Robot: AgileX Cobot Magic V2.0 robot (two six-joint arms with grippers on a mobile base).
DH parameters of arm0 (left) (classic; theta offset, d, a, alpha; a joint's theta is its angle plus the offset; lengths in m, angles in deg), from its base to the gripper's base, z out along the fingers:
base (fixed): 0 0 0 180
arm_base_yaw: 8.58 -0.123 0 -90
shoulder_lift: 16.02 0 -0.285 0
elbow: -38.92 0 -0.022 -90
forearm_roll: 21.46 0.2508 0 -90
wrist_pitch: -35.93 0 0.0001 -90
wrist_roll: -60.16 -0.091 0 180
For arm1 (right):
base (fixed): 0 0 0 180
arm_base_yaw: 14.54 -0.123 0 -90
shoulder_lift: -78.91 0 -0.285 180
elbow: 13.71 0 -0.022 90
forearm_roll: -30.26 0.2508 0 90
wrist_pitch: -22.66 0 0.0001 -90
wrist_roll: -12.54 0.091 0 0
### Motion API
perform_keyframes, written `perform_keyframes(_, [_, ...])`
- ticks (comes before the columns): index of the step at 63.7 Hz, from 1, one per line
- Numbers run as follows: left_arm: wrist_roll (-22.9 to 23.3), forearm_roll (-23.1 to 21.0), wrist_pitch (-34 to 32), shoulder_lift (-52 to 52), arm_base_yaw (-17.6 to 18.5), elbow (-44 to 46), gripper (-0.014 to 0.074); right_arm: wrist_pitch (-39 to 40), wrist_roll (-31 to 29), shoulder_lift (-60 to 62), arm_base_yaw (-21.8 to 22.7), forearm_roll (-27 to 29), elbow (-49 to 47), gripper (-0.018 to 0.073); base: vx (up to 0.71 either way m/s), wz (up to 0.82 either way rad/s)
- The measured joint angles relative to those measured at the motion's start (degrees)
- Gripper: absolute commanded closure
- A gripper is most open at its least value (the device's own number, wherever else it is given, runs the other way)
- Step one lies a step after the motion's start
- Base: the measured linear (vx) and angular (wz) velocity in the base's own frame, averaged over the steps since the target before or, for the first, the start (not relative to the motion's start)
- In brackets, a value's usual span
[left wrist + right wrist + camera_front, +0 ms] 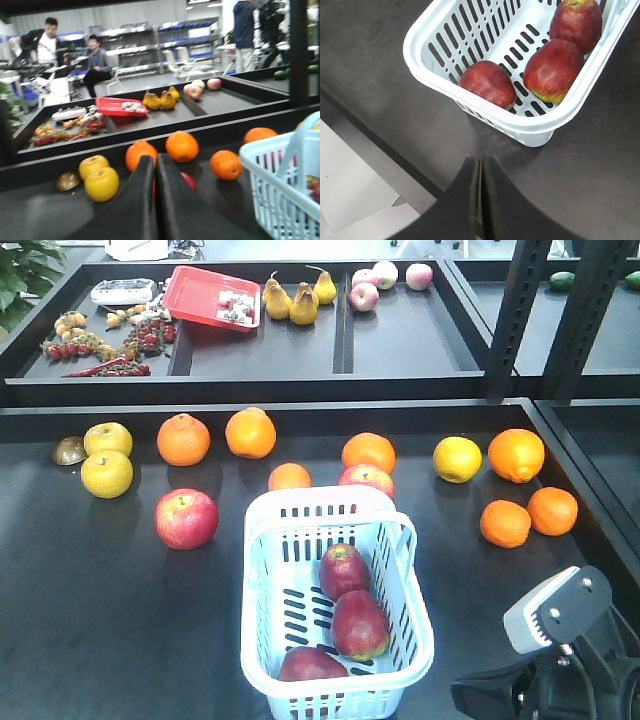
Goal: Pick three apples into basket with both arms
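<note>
**On the dark table: both grippers closed and empty**

Inside the basket [262, 540] lie three apples [345, 569], side by side along its floor. The right gripper [480, 165] hangs just outside the basket's near corner, fingers pressed together, holding nothing. The left gripper [156, 165] is likewise closed and empty, pointing toward the oranges [182, 146] left of the basket.

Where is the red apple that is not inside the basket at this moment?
In the front view, that red apple lies on the dark table left of the basket, below an orange and right of the yellow-green fruits.
</note>
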Motion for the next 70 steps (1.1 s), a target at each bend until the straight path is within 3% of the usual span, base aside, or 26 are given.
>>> perform_keyframes(13, [3.1, 0.0, 0.4, 0.2, -4.6, 0.0, 0.0603, -0.6, 0.0, 0.0, 0.0, 0.0, 0.0, 0.0566, 0.00, 0.00])
perform_keyframes(70, [3.8, 0.0, 0.8, 0.3, -5.1, 0.0, 0.0603, -1.9, -0.1, 0.0, 0.0, -0.2, 0.0, 0.0566, 0.00, 0.00])
